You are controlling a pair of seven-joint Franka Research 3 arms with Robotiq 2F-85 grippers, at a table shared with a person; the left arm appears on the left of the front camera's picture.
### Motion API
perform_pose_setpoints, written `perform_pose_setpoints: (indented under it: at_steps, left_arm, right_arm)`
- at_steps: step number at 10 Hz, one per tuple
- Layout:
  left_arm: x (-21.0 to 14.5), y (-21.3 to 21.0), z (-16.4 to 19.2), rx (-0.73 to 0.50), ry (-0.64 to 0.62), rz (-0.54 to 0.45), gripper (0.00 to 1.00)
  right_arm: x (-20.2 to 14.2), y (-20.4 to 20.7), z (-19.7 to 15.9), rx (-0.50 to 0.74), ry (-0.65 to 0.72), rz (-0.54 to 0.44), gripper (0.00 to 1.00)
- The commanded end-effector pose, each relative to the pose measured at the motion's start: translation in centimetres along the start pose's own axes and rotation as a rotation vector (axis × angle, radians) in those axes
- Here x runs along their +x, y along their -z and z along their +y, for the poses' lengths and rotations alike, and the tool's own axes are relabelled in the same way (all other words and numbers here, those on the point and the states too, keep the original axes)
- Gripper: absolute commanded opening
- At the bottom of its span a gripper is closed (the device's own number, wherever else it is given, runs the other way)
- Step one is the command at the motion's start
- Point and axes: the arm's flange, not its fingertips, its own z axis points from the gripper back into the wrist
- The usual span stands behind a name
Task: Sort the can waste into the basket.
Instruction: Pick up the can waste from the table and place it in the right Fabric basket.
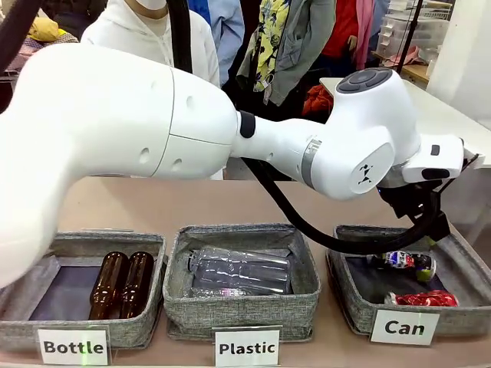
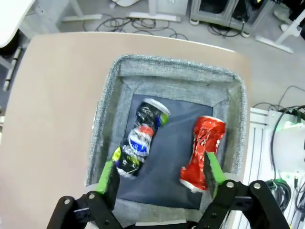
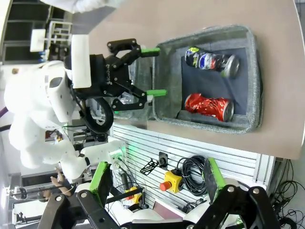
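The grey fabric basket [image 1: 469, 264] with the "Can" card [image 1: 404, 327] stands at the front right of the table. Two cans lie side by side inside it: a black can with a blue-red logo [image 1: 403, 262] [image 2: 142, 138] [image 3: 212, 61] and a crushed red can [image 1: 423, 299] [image 2: 202, 150] [image 3: 208, 106]. My left arm [image 1: 360, 146] reaches across the table to above this basket [image 2: 176, 76]. My left gripper [image 2: 161, 174] [image 3: 152, 71] hangs over it, open and empty. My right gripper [image 3: 157, 176] is off to the side of the table, open and empty.
A "Bottle" basket [image 1: 77, 245] holds two brown glass bottles [image 1: 121, 284]. The "Plastic" basket [image 1: 238, 230] in the middle holds clear plastic bottles [image 1: 239, 270]. A person in a white hoodie [image 1: 146, 34] stands at the far side. Bare tabletop [image 1: 253, 203] lies behind the baskets.
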Motion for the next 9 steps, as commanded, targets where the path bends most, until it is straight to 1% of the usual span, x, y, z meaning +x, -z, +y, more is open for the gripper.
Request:
perform_pose_setpoints:
  at_steps: [1, 3, 5, 6, 7, 9]
  left_arm:
    - [-1.3, -2.0, -0.2, 0.019, -0.045, -0.013, 1.0]
    - [-3.8, -5.8, 0.5, 0.034, -0.093, -0.004, 1.0]
    - [-7.5, -10.5, 1.9, 0.056, -0.148, 0.018, 1.0]
    - [-9.6, -13.1, 3.1, 0.049, -0.208, 0.019, 1.0]
    - [-11.8, -15.6, 4.4, 0.042, -0.297, 0.023, 1.0]
    - [-17.3, -20.8, 7.7, 0.016, -0.524, -0.007, 1.0]
  right_arm:
    - [0.4, -0.2, 0.2, -0.003, -0.003, -0.001, 1.0]
    - [0.0, 0.0, 0.0, 0.0, 0.0, 0.0, 1.0]
    - [2.0, 1.3, 1.5, -0.012, -0.024, 0.037, 1.0]
    - [3.3, 2.3, 2.9, -0.023, -0.051, 0.074, 1.0]
    - [4.1, 3.0, 3.9, -0.022, -0.069, 0.098, 1.0]
    - [6.2, 5.8, 7.2, -0.043, -0.131, 0.181, 1.0]
